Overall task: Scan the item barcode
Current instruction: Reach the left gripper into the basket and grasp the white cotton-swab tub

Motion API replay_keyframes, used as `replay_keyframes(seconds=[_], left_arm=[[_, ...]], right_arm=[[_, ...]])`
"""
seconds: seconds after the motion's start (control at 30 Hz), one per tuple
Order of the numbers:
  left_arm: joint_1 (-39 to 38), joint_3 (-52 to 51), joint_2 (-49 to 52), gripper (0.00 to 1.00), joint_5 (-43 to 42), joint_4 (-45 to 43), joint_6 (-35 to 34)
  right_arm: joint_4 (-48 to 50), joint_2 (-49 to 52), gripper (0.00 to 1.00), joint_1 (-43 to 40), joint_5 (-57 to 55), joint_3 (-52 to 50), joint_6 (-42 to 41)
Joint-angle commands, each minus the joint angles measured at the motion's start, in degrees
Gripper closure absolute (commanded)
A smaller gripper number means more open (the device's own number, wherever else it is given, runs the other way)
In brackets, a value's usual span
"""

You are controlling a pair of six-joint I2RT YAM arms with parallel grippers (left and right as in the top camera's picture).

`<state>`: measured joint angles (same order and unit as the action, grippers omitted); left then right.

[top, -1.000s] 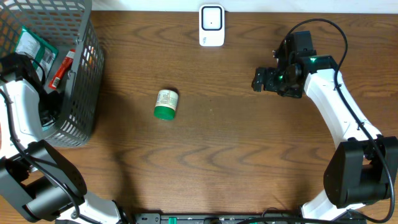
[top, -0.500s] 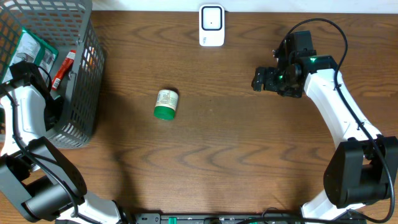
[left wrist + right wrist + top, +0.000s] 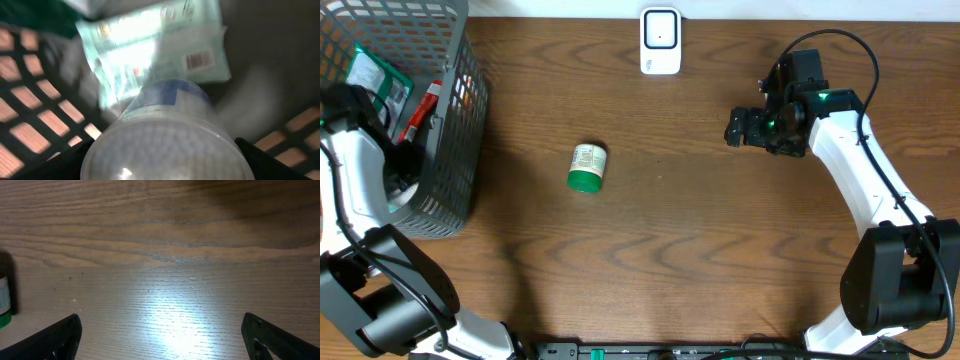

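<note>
My left gripper point(image 3: 355, 100) reaches down inside the grey wire basket point(image 3: 450, 150). In the left wrist view a round tub point(image 3: 165, 130) with a translucent lid and a blue label fills the whole gap of the left gripper point(image 3: 162, 167), touching both dark fingers. Behind it lies a pale green packet point(image 3: 150, 45) showing a barcode point(image 3: 199, 60). A white scanner point(image 3: 660, 41) stands at the table's far edge. My right gripper point(image 3: 735, 130) hovers open over bare wood, and nothing lies between the right gripper's point(image 3: 162, 335) fingers.
A white bottle with a green cap point(image 3: 587, 167) lies on its side mid-table, and its edge shows at the left of the right wrist view as a bottle point(image 3: 4, 292). The basket also holds a green packet point(image 3: 370, 75) and a red item point(image 3: 420, 110).
My left arm shifted slightly inside the basket and back, and its jaws narrowed onto the round tub. The right arm and the bottle have not moved.
</note>
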<state>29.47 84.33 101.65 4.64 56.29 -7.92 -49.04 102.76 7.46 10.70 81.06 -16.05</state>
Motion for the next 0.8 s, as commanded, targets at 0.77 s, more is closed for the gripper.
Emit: replay_keyframes(seconds=[0.77], left_arm=[[-3.8, 17.3, -25.9, 0.26, -8.1, -13.5, -0.3]], right_arm=[[0.5, 0.2, 0.01, 0.5, -0.1, 0.9, 0.4]])
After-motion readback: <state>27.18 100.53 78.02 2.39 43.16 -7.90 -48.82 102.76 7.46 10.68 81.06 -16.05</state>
